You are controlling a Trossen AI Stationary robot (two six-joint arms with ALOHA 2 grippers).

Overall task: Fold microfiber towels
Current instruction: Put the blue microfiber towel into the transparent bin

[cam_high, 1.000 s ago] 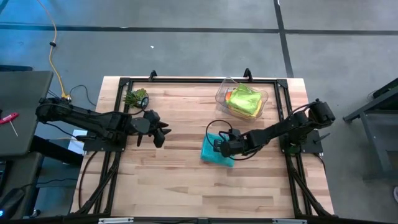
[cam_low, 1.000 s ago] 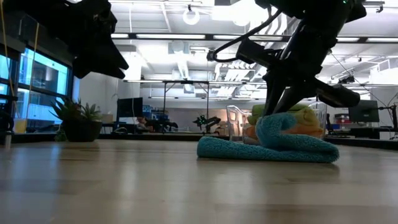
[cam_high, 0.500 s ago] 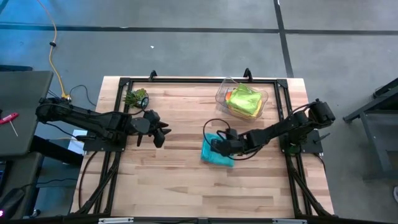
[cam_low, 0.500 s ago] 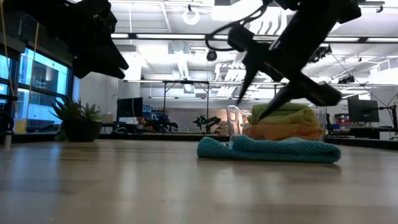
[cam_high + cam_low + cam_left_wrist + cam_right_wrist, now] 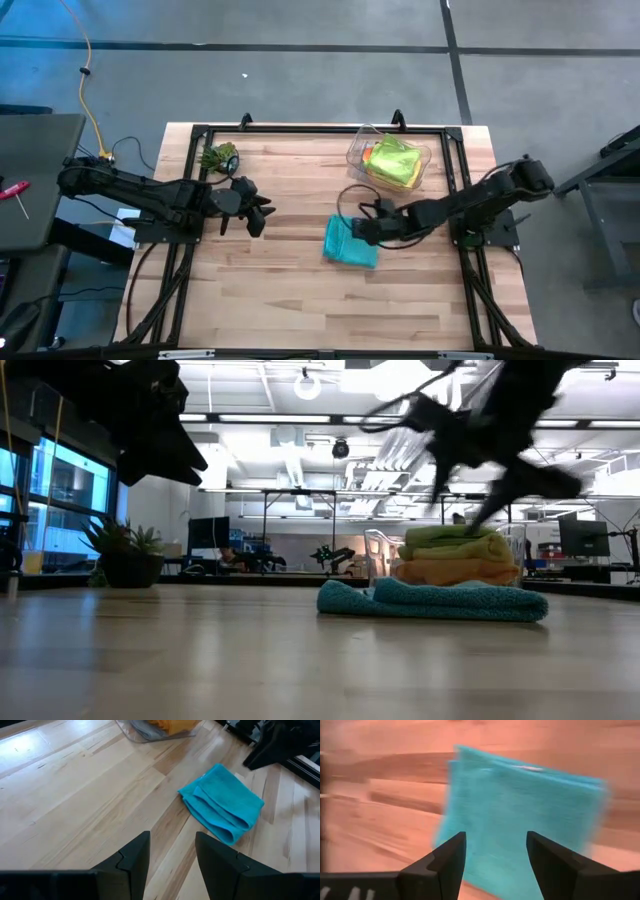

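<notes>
Right tool (image 5: 362, 229) spread and empty beside the folded teal microfiber towel (image 5: 350, 243) on the wooden worktop (image 5: 280, 290).

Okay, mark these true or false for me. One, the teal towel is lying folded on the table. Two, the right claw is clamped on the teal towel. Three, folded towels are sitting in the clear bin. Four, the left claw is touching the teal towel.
1. True: the teal towel lies folded on the table.
2. False: the right claw is open, holding nothing.
3. True: the clear bin holds folded towels.
4. False: the left claw hangs apart from it.
</notes>
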